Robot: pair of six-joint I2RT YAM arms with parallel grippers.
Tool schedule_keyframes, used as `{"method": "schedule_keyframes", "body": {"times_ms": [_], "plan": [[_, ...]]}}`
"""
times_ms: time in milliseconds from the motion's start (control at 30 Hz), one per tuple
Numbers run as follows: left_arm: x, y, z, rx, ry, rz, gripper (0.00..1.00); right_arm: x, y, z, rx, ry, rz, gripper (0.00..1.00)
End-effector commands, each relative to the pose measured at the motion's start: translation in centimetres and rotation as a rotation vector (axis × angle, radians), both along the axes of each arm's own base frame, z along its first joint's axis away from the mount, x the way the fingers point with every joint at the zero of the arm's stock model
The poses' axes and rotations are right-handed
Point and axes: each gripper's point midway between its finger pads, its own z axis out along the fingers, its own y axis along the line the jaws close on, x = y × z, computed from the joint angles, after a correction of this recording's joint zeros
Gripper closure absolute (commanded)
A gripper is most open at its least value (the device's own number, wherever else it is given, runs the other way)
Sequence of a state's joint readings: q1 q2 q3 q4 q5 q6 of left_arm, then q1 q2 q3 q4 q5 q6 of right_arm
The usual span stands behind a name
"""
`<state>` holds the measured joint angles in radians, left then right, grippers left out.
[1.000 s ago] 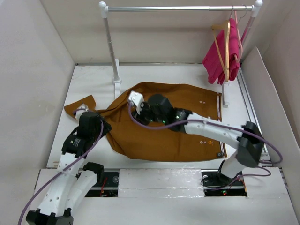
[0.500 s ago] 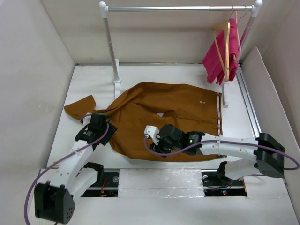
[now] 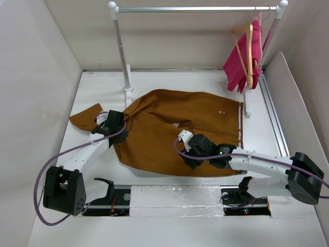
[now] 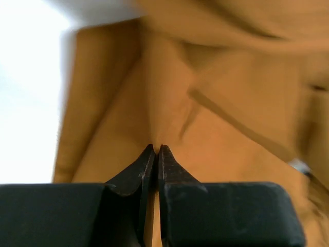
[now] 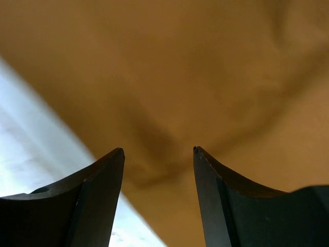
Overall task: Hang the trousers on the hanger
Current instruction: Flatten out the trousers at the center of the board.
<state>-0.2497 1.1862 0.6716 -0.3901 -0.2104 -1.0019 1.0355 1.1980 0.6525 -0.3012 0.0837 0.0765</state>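
Note:
The rust-brown trousers [image 3: 169, 128] lie spread flat on the white table, waistband to the right and one leg end trailing off to the far left. My left gripper [image 3: 121, 121] rests on their left part. In the left wrist view it [image 4: 156, 147] is shut, and a small ridge of the brown cloth [image 4: 216, 103] runs into its tips. My right gripper [image 3: 187, 154] hovers low over the trousers' near edge. Its jaws [image 5: 159, 150] stand open with only cloth [image 5: 205, 67] below. The tan hanger [image 3: 249, 51] hangs from the rail at the back right, against a pink garment.
A white-and-silver clothes rail [image 3: 195, 9] spans the back, and its left post [image 3: 122, 56] stands just behind the trousers. The pink garment [image 3: 239, 67] hangs at the right end. Pale walls close in on both sides. A metal track [image 3: 275, 123] runs along the right.
My left arm reached forward onto the trousers' left part and its jaws shut. My right gripper drew back from the trousers' middle toward their near edge and opened wider.

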Motion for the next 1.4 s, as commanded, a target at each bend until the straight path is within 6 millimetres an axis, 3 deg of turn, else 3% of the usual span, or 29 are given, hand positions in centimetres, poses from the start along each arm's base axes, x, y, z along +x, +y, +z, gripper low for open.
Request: {"method": "schedule_keyframes", "body": {"times_ms": [0,67,167,267,367,400,467,500,533,567,600,667,700,800,867,900,933,967,1000,1033,1067,1100,1133,1167,1200,1233,1267,1333,1367], "plan": [[1.5,0.2,8.5,0.079,-0.184,-0.017,1.00,2.8,-1.8,-1.1,-0.021,-0.003,-0.131,0.38],[1.2,-1.2,12.7,0.060,-0.252,-0.060,1.00,4.0,-2.1,-1.7,-0.027,-0.002,-0.163,0.38],[-0.9,-3.9,16.8,-0.012,-0.277,-0.120,1.00,5.9,-3.3,-3.1,-0.045,0.031,-0.244,0.38],[-2.2,-7.5,19.1,-0.047,-0.261,-0.198,1.00,7.3,-4.6,-3.4,-0.040,0.040,-0.303,0.39],[-0.2,-11.3,19.2,0.008,-0.234,-0.302,1.00,8.5,-6.0,-2.5,-0.020,0.015,-0.355,0.39],[1.3,-12.8,16.8,0.058,-0.164,-0.338,1.00,8.9,-6.5,-2.2,-0.016,0.005,-0.367,0.39],[4.0,-15.4,16.3,0.086,-0.169,-0.416,1.00,9.6,-8.0,-1.1,-0.017,-0.021,-0.406,0.39],[5.7,-17.3,13.5,0.103,-0.110,-0.453,1.00,9.9,-8.6,-0.7,-0.016,-0.033,-0.421,0.39],[6.6,-19.0,12.9,0.076,-0.102,-0.485,1.00,9.9,-9.2,-0.4,-0.023,-0.036,-0.433,0.39],[8.2,-22.6,15.5,-0.024,-0.178,-0.533,1.00,10.3,-10.0,0.5,-0.013,-0.064,-0.456,0.39],[8.4,-26.1,14.5,-0.033,-0.177,-0.594,1.00,10.4,-10.5,0.8,-0.012,-0.074,-0.468,0.39],[9.0,-32.8,19.7,-0.155,-0.300,-0.681,1.00,10.4,-12.1,1.2,-0.023,-0.084,-0.516,0.39],[9.3,-33.1,18.0,-0.143,-0.270,-0.679,1.00,10.2,-12.2,1.0,-0.027,-0.080,-0.516,0.39],[7.2,-37.2,19.2,-0.271,-0.269,-0.788,0.84,10.2,-13.2,1.3,-0.023,-0.088,-0.548,0.39],[5.8,-37.0,17.8,-0.293,-0.238,-0.834,0.63,10.0,-13.4,1.6,-0.021,-0.101,-0.545,0.39],[5.1,-36.0,19.8,-0.304,-0.281,-0.838,0.48,10.0,-13.3,1.8,-0.010,-0.106,-0.541,0.39],[5.2,-34.7,19.8,-0.292,-0.289,-0.821,0.44,9.8,-13.4,1.7,-0.016,-0.103,-0.538,0.39],[5.5,-32.3,18.2,-0.223,-0.290,-0.764,0.39,9.8,-13.5,1.7,-0.020,-0.104,-0.536,0.39],[5.0,-29.6,21.4,-0.222,-0.373,-0.722,0.33,9.7,-13.6,1.2,-0.033,-0.097,-0.533,0.39],[4.7,-28.0,21.9,-0.197,-0.400,-0.692,0.32,9.8,-13.9,1.1,-0.040,-0.093,-0.540,0.39],[5.1,-24.2,19.3,-0.105,-0.381,-0.592,0.32,9.7,-13.9,0.9,-0.047,-0.089,-0.537,0.39],[3.8,-21.7,21.6,-0.110,-0.447,-0.542,0.32,9.7,-13.9,0.8,-0.047,-0.087,-0.534,0.39],[3.5,-19.4,21.2,-0.087,-0.454,-0.479,0.32,9.8,-13.8,0.9,-0.045,-0.086,-0.532,0.39],[2.4,-16.5,17.4,-0.054,-0.384,-0.381,0.33,9.8,-13.5,1.0,-0.034,-0.085,-0.524,0.40],[1.6,-13.6,18.2,-0.102,-0.418,-0.304,0.35,9.9,-13.3,1.3,-0.023,-0.090,-0.520,0.40],[1.0,-12.2,16.9,-0.126,-0.401,-0.264,0.35,10.0,-13.2,1.5,-0.015,-0.095,-0.518,0.40],[-0.5,-11.5,12.7,-0.170,-0.324,-0.268,0.36,10.0,-13.0,1.8,-0.030,-0.114,-0.480,0.40],[-1.0,-9.5,11.6,-0.288,-0.344,-0.189,0.36,10.1,-12.6,2.0,-0.033,-0.124,-0.461,0.40],[-2.1,-10.0,8.9,-0.353,-0.306,-0.214,0.36,10.1,-12.4,1.9,-0.034,-0.119,-0.444,0.40]]}}
